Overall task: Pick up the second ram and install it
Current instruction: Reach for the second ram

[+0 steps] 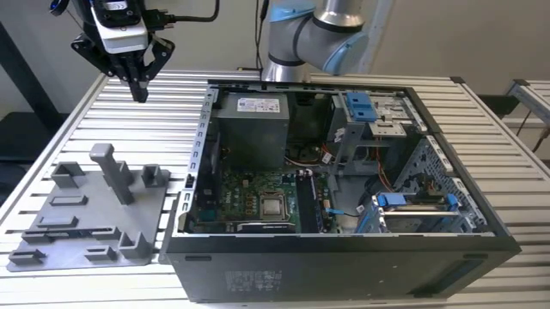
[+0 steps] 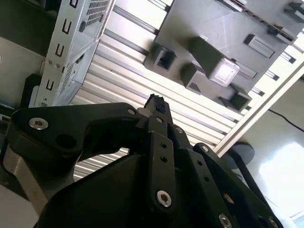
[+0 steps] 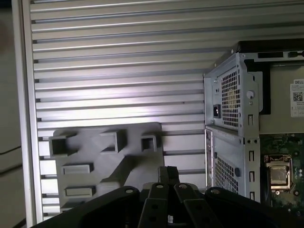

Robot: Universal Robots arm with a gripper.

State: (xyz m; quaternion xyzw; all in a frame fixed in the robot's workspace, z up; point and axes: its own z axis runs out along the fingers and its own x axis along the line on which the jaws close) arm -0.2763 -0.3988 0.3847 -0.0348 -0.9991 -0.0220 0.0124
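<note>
My gripper [image 1: 138, 96] hangs high over the slatted table at the exterior view's far left, fingers pointing down, shut with nothing between them. In both wrist views its black fingertips [image 2: 156, 102] [image 3: 167, 171] are pressed together. Below and nearer the camera lies the grey holder plate [image 1: 90, 215] [image 2: 213, 28] [image 3: 95, 152] with its upright blocks. The second ram sits in slotted blocks on the plate. The open computer case [image 1: 344, 239] lies to the exterior view's right of the plate, with its motherboard [image 1: 249, 193] and dark memory slots [image 1: 307, 199] exposed.
Inside the case are a grey power supply [image 1: 251, 122], a processor socket [image 1: 273, 207] [image 3: 278, 173] and blue-tabbed drive cages [image 1: 413, 203]. The case's perforated rear wall [image 3: 232, 102] stands beside the plate. The arm's base [image 1: 313, 32] rises behind the case.
</note>
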